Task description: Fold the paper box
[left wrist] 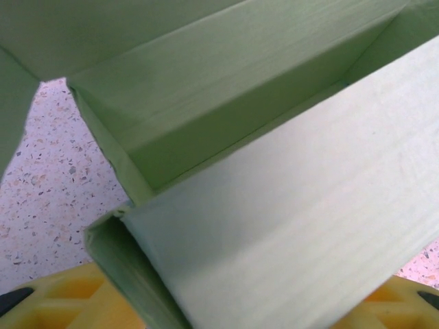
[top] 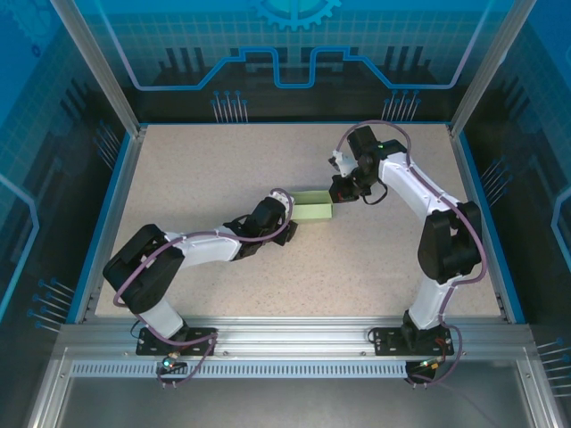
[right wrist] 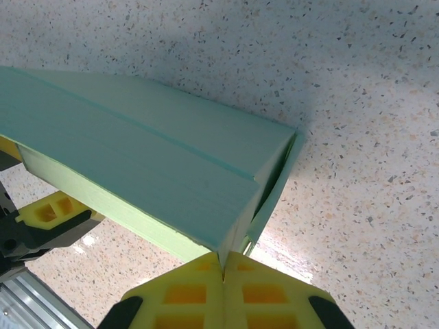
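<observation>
The paper box, pale mint-green card folded into a small shallow rectangular box, sits at the middle of the table between both grippers. My left gripper is at its left end. In the left wrist view the paper box spans the gap between the two yellow fingers, which are part open around it, not yet closed on it; its open inside faces the camera. My right gripper is at the right end. There, my right gripper is shut, pinching a thin wall at the corner of the paper box.
The speckled beige table has a raised blue rim on its left, right and far sides. An aluminium rail carrying the arm bases runs along the near edge. Upright frame posts stand at the back corners.
</observation>
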Robot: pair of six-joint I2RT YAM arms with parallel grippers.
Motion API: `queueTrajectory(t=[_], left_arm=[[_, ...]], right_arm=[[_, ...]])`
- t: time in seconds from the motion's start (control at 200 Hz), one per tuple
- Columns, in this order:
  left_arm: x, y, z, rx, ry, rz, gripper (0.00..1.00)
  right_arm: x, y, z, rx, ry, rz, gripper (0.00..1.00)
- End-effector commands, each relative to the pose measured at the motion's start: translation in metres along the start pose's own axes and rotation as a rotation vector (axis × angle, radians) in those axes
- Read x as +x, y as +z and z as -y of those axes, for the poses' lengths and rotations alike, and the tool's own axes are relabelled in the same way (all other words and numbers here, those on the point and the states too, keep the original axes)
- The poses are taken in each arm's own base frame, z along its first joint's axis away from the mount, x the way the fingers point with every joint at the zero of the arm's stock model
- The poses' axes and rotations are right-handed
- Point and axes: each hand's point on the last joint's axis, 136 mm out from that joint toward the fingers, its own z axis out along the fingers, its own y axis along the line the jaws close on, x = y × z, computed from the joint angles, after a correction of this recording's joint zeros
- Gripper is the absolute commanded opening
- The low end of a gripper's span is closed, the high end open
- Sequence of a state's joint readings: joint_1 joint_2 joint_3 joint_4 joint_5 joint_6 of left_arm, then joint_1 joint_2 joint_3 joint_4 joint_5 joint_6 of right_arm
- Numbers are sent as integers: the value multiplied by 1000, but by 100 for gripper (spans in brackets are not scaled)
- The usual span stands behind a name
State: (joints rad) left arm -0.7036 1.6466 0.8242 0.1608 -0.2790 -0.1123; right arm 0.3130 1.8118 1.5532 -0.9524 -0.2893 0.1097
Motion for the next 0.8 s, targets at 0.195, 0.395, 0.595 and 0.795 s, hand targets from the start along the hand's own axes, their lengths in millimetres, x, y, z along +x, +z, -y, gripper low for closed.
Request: queueTrajectory(t=[0.195, 0.395, 0.595, 0.795], left_arm=[[-22, -8, 15, 56, -82, 23, 54], [-22, -11, 16, 65, -143, 7, 54], [-22, -12, 13, 69, -179, -6, 53], [-22, -13, 10, 80, -215, -20, 53]], right_arm=[[17, 8, -1, -26, -17, -64, 0], [17, 8, -3, -21, -50, -49, 0], [19, 9, -3, -12, -71, -53, 0], [21, 12, -6, -5, -98, -50, 0]])
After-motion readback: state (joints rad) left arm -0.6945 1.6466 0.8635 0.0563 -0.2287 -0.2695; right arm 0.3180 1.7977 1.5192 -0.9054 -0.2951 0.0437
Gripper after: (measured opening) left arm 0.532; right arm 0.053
